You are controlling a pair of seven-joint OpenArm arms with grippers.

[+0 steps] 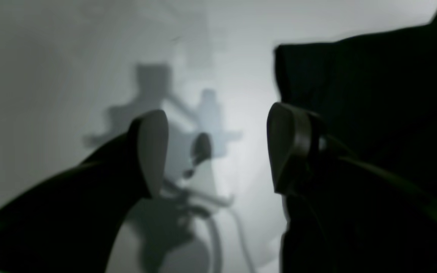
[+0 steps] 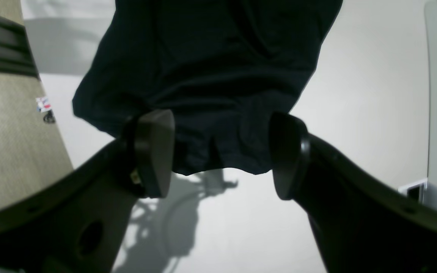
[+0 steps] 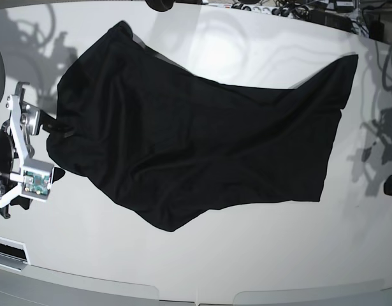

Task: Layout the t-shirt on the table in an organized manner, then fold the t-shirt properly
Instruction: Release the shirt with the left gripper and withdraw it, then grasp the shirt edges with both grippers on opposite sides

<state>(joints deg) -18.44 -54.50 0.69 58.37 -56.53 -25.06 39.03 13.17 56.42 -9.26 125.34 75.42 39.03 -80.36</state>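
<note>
A robotics lab bench: a glossy white table [image 3: 202,268] flanked by arm hardware with an exposed circuit board [image 3: 35,182], and tangled cables [image 3: 291,9] behind the table's far edge.

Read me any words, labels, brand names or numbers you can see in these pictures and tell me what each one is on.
None can be read.
Small red, white and blue sticker at the edge of the table, right wrist view: too small and blurred to read.
Green circuit board on the right arm, base view: markings too small to read.
Shirt: plain black, no print or label showing.
</note>
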